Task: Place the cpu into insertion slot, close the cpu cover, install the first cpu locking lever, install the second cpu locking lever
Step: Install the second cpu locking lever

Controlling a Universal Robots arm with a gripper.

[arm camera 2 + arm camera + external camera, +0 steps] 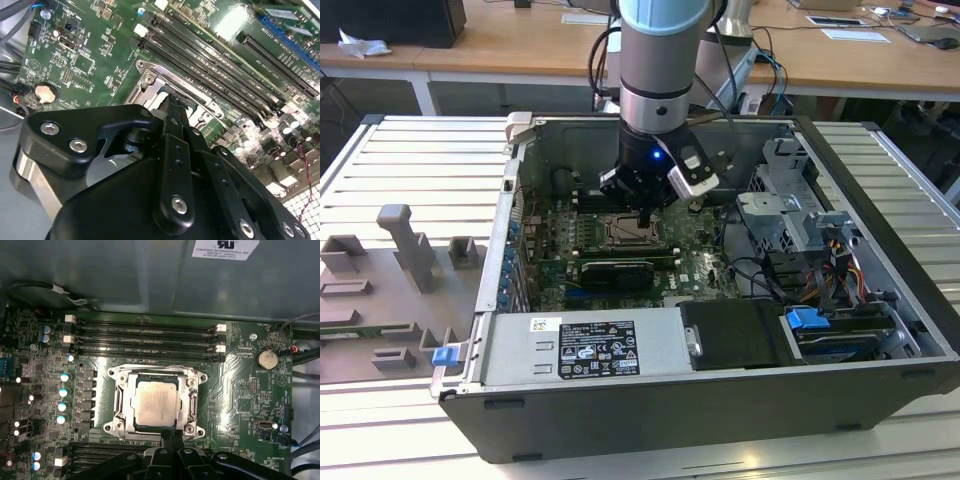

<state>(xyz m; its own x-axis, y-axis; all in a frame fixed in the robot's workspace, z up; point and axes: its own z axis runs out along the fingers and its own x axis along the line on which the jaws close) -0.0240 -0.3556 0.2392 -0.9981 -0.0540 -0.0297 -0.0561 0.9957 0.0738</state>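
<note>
The cpu (157,402), a dull silver-beige square, lies in the insertion slot (196,379) on the green board. The silvery cpu cover (131,392) lies flat on it, and the chip's face shows through the cut-out. My gripper (173,434) has its two black fingers pressed together, shut, with the tips at one edge of the socket frame. In the second wrist view the gripper (172,104) points down at the slot (149,82). The exterior view shows the gripper (645,222) low inside the open computer case, right over the slot (623,233).
Long black memory slots (145,337) run beside the socket, with a coin battery (266,359) nearby. A black graphics card (615,272), the power supply (585,345), a drive cage (785,205) and cables (820,270) crowd the case. A grey fixture plate (390,290) lies outside at the exterior view's left.
</note>
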